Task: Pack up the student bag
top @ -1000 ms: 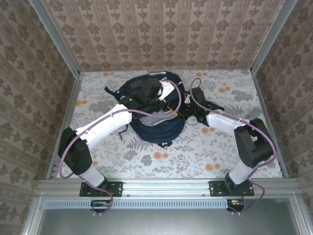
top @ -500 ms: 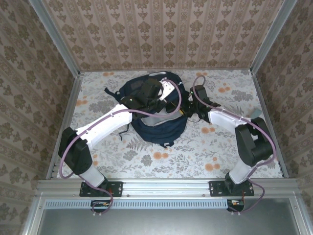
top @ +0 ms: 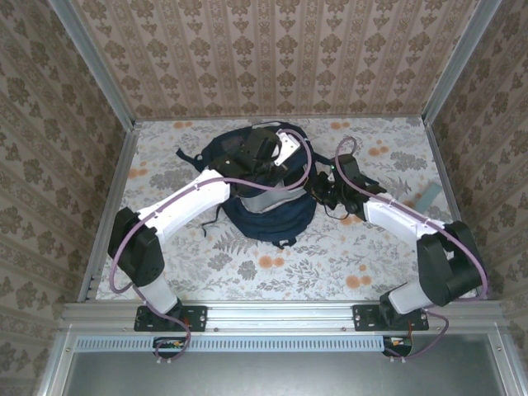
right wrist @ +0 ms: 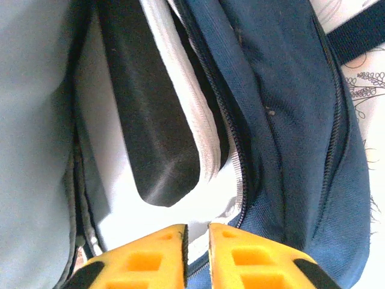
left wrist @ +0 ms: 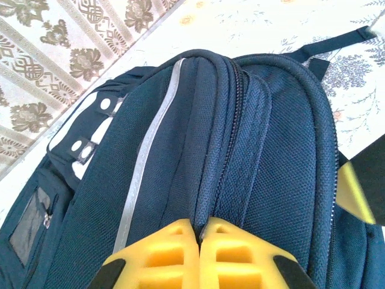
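On the floral surface (top: 330,256) the student bag (top: 272,210) lay at far centre, its pocket gaping with a dark flat item (right wrist: 150,132) inside, the left hand (left wrist: 198,241) seemingly pinched together on its zip ridge, the right hand (right wrist: 197,241) nearly together on nothing, and the closing left to do.

The large navy blue fabric backpack (top: 276,221) lies slumped on the floral tabletop (top: 371,264), centred towards the back. A white reflective stripe (left wrist: 141,174) runs along its rounded body. One compartment gapes open, showing pale lining (right wrist: 36,120), and a dark strap (left wrist: 328,45) trails outward
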Robot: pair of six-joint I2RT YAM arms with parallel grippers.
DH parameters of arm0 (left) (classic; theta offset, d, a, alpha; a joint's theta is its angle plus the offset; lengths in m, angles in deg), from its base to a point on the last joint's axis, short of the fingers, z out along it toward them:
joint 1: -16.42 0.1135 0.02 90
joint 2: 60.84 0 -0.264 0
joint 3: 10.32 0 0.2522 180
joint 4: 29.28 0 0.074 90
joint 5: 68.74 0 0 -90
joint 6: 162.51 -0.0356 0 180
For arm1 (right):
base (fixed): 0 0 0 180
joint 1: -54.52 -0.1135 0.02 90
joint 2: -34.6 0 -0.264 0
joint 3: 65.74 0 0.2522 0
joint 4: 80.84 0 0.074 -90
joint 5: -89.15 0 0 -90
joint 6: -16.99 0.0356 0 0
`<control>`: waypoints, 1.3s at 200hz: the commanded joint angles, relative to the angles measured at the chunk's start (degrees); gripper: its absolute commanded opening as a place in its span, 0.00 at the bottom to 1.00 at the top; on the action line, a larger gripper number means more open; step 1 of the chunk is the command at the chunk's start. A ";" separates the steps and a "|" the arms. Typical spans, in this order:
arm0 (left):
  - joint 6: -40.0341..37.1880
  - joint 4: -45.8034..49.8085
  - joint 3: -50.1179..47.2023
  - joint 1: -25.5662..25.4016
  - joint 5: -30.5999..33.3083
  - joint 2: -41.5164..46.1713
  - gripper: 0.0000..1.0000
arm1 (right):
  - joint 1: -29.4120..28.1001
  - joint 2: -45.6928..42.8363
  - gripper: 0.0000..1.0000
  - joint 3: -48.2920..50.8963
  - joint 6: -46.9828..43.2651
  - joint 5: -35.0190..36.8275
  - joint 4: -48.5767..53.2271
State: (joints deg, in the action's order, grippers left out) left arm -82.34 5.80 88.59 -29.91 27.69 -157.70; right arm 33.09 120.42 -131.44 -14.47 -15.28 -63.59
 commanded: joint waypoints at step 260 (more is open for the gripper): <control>45.22 -11.65 -24.81 23.39 -21.39 13.42 0.71 | -9.61 -24.48 0.79 6.62 -12.31 20.84 20.34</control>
State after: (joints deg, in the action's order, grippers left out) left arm -48.81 -0.98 71.65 -11.44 11.76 -148.20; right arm 28.41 94.54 -121.32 -25.07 0.93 -47.00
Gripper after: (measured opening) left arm 0.704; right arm 0.764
